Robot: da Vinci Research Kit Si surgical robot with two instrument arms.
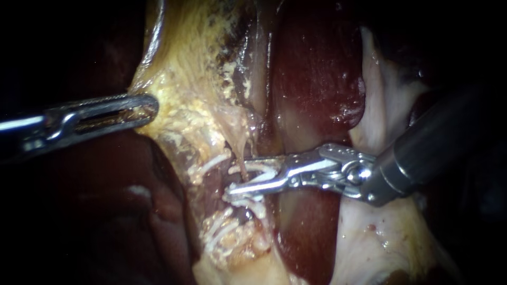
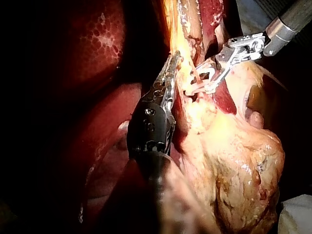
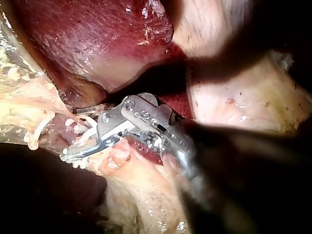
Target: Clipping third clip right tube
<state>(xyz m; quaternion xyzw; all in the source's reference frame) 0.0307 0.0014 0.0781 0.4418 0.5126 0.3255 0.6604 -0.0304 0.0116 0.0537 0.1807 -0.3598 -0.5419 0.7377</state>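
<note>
Mid-field, beside liver [image 1: 317, 68]: instruments, two. Left instrument [image 1: 145, 108]: jaws clenched on yellow tissue [image 1: 179, 79], one fold. Right instrument [image 1: 242, 177]: jaws parted, straddling thin tube [image 1: 243, 169], one; loaded clip [image 1: 261, 168], one, white, seated between them. Placed clips [image 1: 219, 228], white, on adjacent tissue: at least two, exact count unclear.
</note>
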